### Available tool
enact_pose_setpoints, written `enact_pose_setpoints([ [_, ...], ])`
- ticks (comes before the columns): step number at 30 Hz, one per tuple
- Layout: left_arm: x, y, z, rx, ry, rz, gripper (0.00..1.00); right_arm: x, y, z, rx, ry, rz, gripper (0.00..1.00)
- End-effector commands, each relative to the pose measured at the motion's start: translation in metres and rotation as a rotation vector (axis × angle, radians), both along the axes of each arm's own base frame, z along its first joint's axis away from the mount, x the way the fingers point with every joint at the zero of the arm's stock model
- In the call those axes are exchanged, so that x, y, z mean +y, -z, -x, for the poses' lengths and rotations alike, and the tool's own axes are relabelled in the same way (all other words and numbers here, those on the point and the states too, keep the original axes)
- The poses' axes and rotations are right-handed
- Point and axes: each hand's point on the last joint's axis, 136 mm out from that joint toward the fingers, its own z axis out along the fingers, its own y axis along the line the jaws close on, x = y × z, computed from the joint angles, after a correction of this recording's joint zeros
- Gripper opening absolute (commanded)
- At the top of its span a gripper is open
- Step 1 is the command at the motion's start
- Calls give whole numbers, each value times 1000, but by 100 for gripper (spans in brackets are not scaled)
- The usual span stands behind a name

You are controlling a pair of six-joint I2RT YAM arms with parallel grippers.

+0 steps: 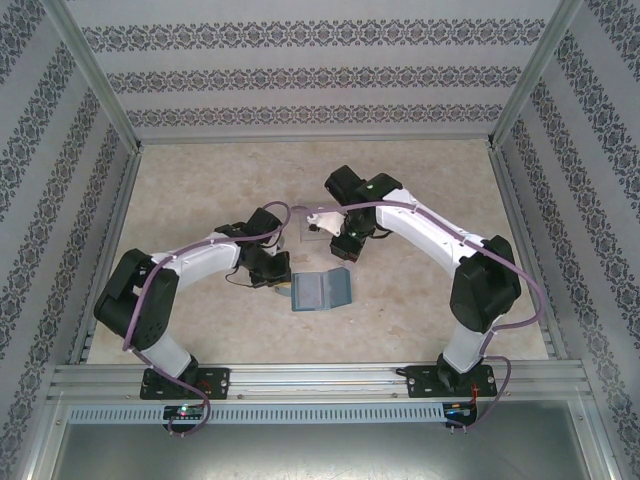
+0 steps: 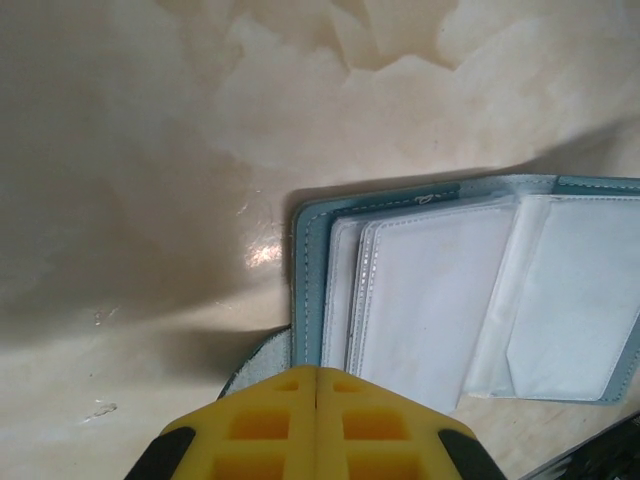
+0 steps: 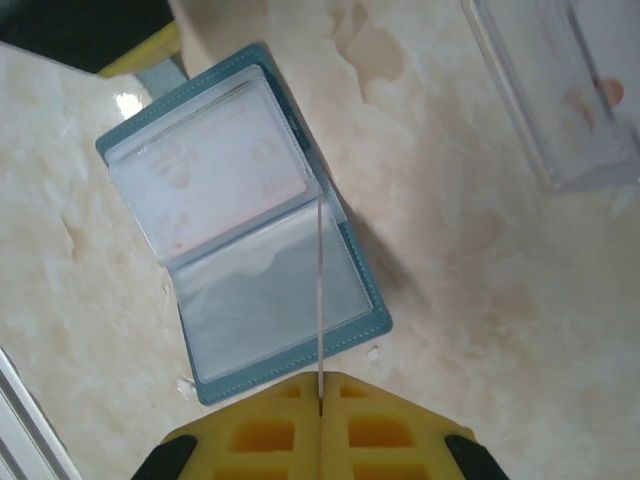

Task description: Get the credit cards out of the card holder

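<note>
Two end effectors: both are standing fully closed, each on something.
Right end effector (image 3: 320, 385): it is pinching a thin pale card (image 3: 320, 290) by one edge. The card is showing edge-on as a fine line rising from between the yellow pads, over the open holder.
Left end effector (image 2: 317, 375): it is pressing down on a teal tab (image 2: 256, 366) at the holder's edge, apparently anchoring it.
Card holder (image 3: 245, 220): it is lying open, pockets up, on the bench (image 3: 480, 300) between the two arms.
Pocketed card (image 3: 210, 170): a pale one with reddish print is sitting in the sleeve nearer the left end effector.
Clear tray (image 3: 560, 90): it is resting just beyond the holder.
Step in hand: judged as drawing the pinched card away; whether its far edge is clear of the sleeves cannot be told.
Doing it well: pull along the card's own plane, not sideways, while the left end effector is pressing the holder down so it is not lifting with the card.
Holder's axis: from above, its opened length is running left to right, the right end slightly farther; the fold is crossing near to far.
</note>
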Motion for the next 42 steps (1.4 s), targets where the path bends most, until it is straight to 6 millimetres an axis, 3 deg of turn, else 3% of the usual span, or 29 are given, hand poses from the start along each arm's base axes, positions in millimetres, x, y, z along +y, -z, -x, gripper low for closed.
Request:
enact_pose_setpoints([
  [1,6,-4,-3,-20,-31,15,1,-8,-4,0,-49,-193,56,5],
  [10,15,-9,-1,-32,-63,13,2,-7,-14,-15,-100,-344,101,3],
  [22,25,-9,0,-33,-100,7,2,-1,-20,-56,-108,-418,133,3],
  [42,37,-1,-4,-7,-140,-10,2,24,7,-113,-94,-482,149,2],
])
